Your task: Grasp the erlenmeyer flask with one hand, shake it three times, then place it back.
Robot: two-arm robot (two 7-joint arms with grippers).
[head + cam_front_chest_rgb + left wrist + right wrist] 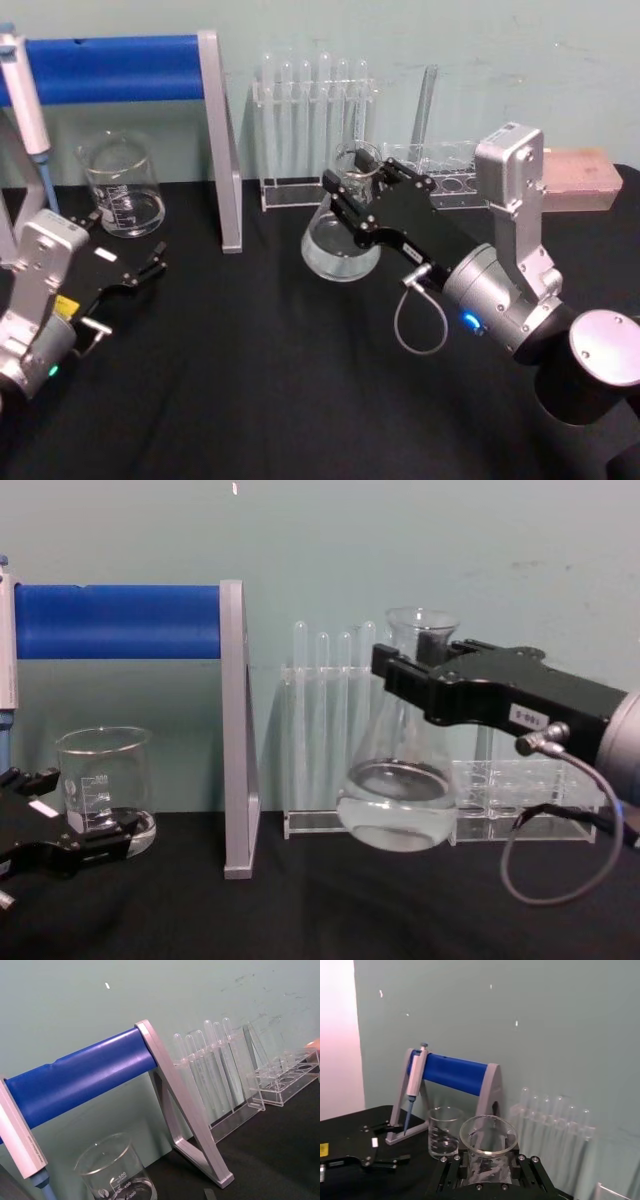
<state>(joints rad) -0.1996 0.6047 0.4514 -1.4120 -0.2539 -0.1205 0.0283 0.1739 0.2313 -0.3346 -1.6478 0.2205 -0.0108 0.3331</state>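
The erlenmeyer flask (pixel 340 245) is clear glass with some clear liquid in its wide base. My right gripper (pixel 352 172), long and black with a silver connector and grey cable, is shut on its neck. In the chest view the flask (pixel 395 800) hangs slightly tilted just above the black table, with the right gripper (pixel 400 680) clamped below the flared rim. The right wrist view looks down on the rim of the flask (pixel 488 1135) between the fingers (pixel 451 1167). My left gripper (pixel 150 265) is held open above the table at the left, also seen in the chest view (pixel 90 835).
A graduated beaker (pixel 122 185) stands at back left under a blue-barred pipette stand (pixel 120 68). A rack of test tubes (pixel 310 130) and a second clear rack (pixel 440 170) stand close behind the flask. The front of the black table (pixel 260 380) is bare.
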